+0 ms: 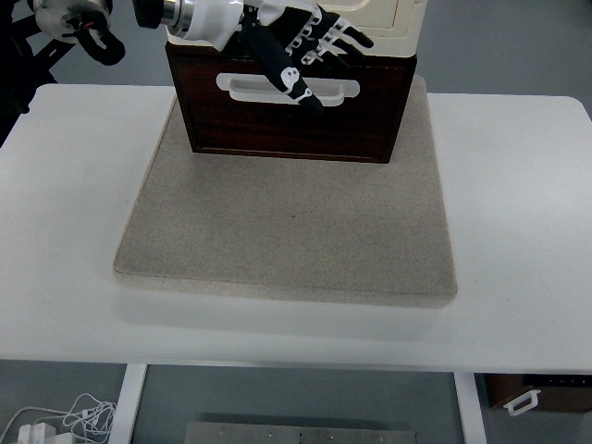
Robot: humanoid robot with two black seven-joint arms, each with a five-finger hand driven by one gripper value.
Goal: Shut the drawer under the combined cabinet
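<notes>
A dark brown wooden drawer [291, 120] with a white handle [338, 90] sits under a cream cabinet [388, 23] at the back of a beige mat [287, 231]. The drawer front stands flush with the cabinet above it. My left hand [310, 51] comes in from the top left and lies in front of the drawer's upper edge. Its black fingers [296, 79] are spread and extended over the handle, holding nothing. Whether they touch the drawer front I cannot tell. The right arm does not show.
The mat lies on a white table [518, 203]. A black robot part [79, 32] shows at the top left. Below the table's front edge are white cables [65, 421] and a brown box [546, 393] on the floor.
</notes>
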